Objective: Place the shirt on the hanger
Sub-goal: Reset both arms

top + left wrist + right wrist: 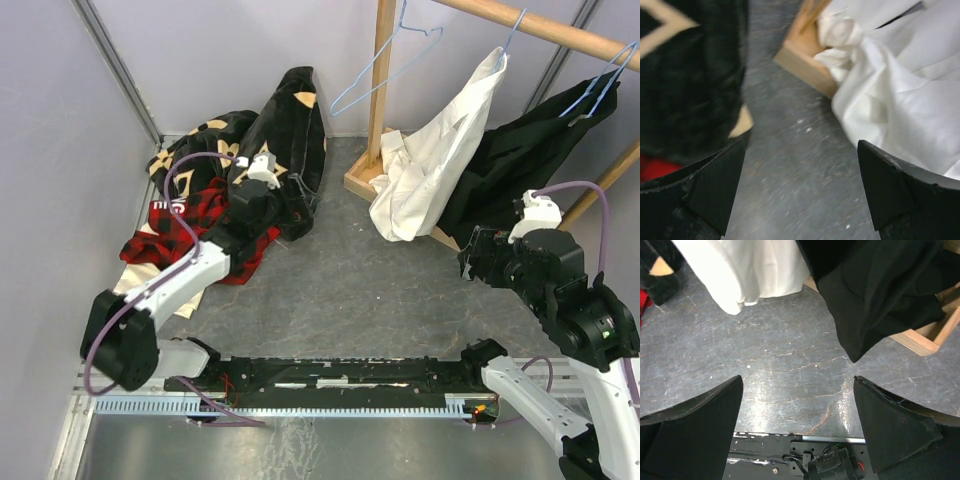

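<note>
Black fingers (705,190) of the left gripper (800,150) stand wide apart with nothing between them. Bare grey table (790,165) lies below and the shirt (900,100) just ahead. The right gripper (797,385) gapes too, empty, near a hanging black garment (880,295). The shirt drapes from the hanger (512,35), which hooks over the wooden rail (560,35), its hem bunched beside the rack's base (360,180) — so the placing looks done, and both arms stand apart from it.

Free table (350,285) between heap (290,150) and shirt (440,160)
</note>
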### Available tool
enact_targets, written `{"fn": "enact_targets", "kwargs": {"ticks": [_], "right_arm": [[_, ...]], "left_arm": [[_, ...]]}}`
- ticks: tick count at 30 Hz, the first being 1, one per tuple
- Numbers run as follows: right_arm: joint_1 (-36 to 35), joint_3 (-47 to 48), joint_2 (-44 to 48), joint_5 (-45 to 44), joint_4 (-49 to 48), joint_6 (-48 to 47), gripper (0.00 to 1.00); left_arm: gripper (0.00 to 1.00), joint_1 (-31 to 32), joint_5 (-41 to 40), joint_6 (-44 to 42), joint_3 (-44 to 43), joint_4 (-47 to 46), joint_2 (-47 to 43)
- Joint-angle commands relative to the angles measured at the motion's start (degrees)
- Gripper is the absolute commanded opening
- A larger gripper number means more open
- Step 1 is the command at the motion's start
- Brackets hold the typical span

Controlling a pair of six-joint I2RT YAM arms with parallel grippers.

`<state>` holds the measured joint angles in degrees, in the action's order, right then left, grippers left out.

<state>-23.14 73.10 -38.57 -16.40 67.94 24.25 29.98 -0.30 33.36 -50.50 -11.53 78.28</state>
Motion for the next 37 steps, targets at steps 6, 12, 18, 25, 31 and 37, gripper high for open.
{"fn": "enact_targets", "kwargs": {"ticks": [6,12,18,25,31,37], "right_arm": [[0.13,0.05,1.62,2.27,-8.71,-4.03,0.99],[0.17,1.21,1.55,2.15,-13.21,-7.26,0.99],[0.18,-2.14,6.28,2.78,-17.9,-11.06,0.99],[0.14,-10.11,14.03,5.13,-18.34,-10.33,0.99],[0.12,-11.59,15.54,5.72,-19.06,-9.93,0.99],[0.13,-10.66,14.51,4.5,-18.51,-10.94,0.99]], "left_arm": [[0.99,-0.03,-21.59,-8.31,-4.8,37.96,-19.85],[0.99,-0.04,-30.21,-7.89,-9.22,52.64,-30.48],[0.99,-0.05,-38.95,-6.61,-8.48,59.15,-39.39],[0.99,-0.01,-38.87,-4.61,-4.12,59.7,-48.31],[0.99,-0.01,-38.03,-5.15,-2.18,57.51,-51.14],[0.99,-0.05,-38.64,-4.86,-0.75,56.62,-50.92]]}}
